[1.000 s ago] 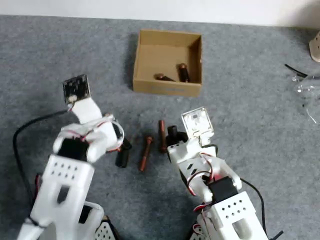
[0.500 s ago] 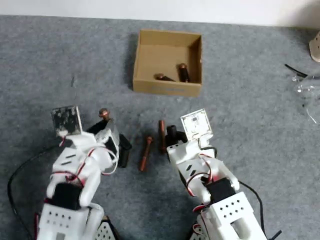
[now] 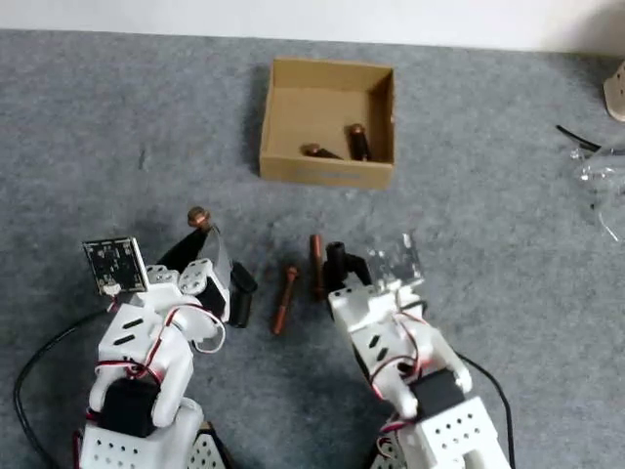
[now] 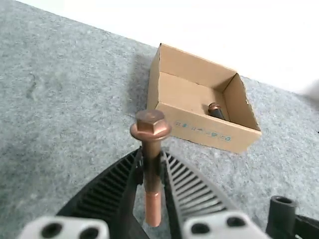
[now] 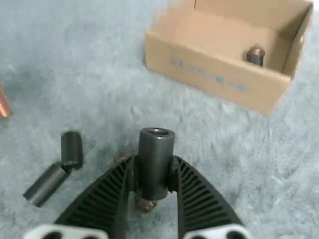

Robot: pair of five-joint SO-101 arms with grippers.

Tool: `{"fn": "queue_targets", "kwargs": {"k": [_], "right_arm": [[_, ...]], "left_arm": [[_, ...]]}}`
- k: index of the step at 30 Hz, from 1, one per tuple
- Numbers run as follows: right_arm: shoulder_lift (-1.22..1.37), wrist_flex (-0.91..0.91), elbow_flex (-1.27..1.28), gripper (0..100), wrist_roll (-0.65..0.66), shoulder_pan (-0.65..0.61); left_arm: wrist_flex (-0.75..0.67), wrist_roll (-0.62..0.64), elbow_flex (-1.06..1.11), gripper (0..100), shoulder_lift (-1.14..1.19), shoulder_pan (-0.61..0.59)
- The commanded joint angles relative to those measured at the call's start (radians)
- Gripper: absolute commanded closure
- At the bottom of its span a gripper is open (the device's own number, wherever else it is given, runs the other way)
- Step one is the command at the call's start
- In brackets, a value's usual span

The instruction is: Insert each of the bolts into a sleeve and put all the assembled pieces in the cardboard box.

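Observation:
My left gripper [image 3: 202,240] [image 4: 151,155] is shut on a copper bolt [image 3: 198,217] [image 4: 151,169], held upright with its hex head on top. My right gripper [image 3: 340,268] [image 5: 154,163] is shut on a black sleeve [image 3: 337,258] [image 5: 156,157], upright just above the grey table with its open end up. Two loose bolts [image 3: 283,299] [image 3: 315,264] lie between the arms. Two loose black sleeves [image 3: 240,295] [image 5: 71,146] lie beside the left gripper. The cardboard box [image 3: 327,174] [image 4: 199,130] [image 5: 214,74] stands behind, with two assembled pieces [image 3: 356,143] [image 5: 255,55] in it.
Grey felt covers the table. Clear plastic bits and a black cable [image 3: 591,161] lie at the far right edge. Open carpet stretches to the left of the box and between the box and the grippers.
My left arm has lifted, bringing the copper bolt up and upright in its gripper. The right arm's wrist has tilted slightly, and its sleeve stays in place.

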Motion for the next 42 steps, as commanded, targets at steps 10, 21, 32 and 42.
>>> {"fn": "queue_targets", "kwargs": {"k": [10,21,32,42], "right_arm": [[-0.292,-0.001,0.15,99.4,0.118,-0.173],[-0.292,-0.005,0.148,99.4,0.117,-0.166],[-0.292,-0.005,0.147,99.4,0.123,-0.168],[-0.292,-0.002,0.145,99.4,0.222,-0.17]], "left_arm": [[-0.296,0.002,0.024,99,-0.012,0.056],[-0.407,0.242,0.012,99,-0.012,0.056],[-0.407,0.245,-0.081,99,-0.012,0.056],[-0.264,0.247,-0.173,99,-0.012,0.081]]}}
